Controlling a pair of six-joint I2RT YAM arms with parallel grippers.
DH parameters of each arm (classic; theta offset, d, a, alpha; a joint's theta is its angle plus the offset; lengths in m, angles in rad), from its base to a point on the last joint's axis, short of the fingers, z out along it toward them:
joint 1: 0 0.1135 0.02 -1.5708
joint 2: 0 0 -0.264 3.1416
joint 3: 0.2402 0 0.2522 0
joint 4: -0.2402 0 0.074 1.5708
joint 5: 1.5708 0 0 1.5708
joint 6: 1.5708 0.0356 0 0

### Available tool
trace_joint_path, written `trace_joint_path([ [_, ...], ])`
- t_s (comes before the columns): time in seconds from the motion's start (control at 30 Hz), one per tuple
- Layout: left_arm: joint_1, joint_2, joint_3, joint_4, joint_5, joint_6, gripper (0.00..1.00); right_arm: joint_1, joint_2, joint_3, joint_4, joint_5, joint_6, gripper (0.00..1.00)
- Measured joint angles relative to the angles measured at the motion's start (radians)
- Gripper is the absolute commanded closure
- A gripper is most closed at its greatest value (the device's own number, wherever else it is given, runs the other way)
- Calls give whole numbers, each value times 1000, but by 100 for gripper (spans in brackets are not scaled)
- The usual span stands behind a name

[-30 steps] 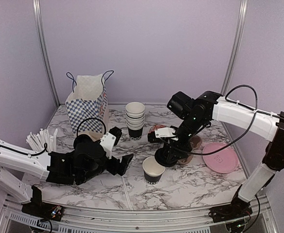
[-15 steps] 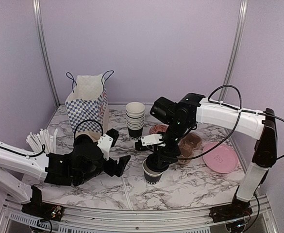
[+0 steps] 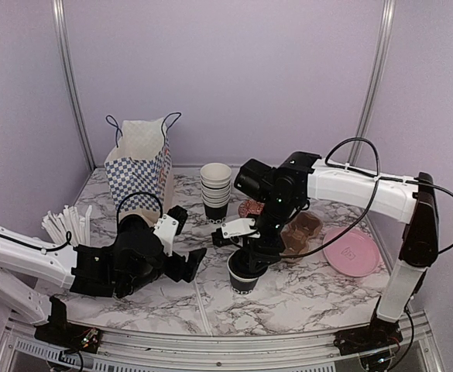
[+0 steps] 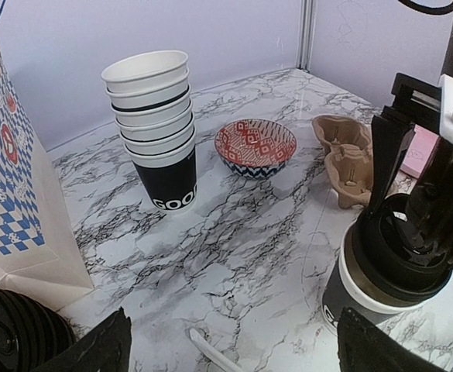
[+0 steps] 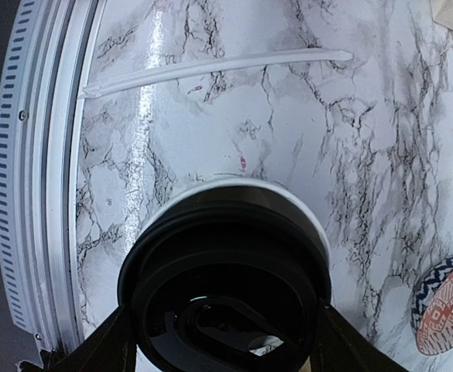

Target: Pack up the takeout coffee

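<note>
Right pincer (image 3: pixel 247 260) clamped on a round, glossy black plastic lid (image 5: pixel 226 287), white-rimmed black paper cup (image 3: pixel 243 282) directly beneath it, left pincer (image 3: pixel 188 235) spread wide, cup to its right.

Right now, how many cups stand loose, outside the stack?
1: the black cup at front centre, under the right gripper, which grips a black lid over it. Others may hide behind the bag.

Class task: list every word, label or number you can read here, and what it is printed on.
"GOO", cut off at the curve: bottom cup of the cup stack.
Print on the takeout coffee cup: only a sliver shows, unreadable.
Mark on the pink plate: too small to read.
</note>
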Motion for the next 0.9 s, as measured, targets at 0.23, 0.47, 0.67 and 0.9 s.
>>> trace_joint_path([
  [0.23,0,0,-10,0,0,-6,7,5,19,13,2,8,0,44],
  [0.47,0,-1,-16,-1,0,-11,7,8,25,19,0,10,3,44],
  [0.67,0,-1,-16,-1,0,-11,7,19,32,26,0,12,5,44],
  [0.9,0,-1,-16,-1,0,-12,7,26,37,30,1,22,11,44],
])
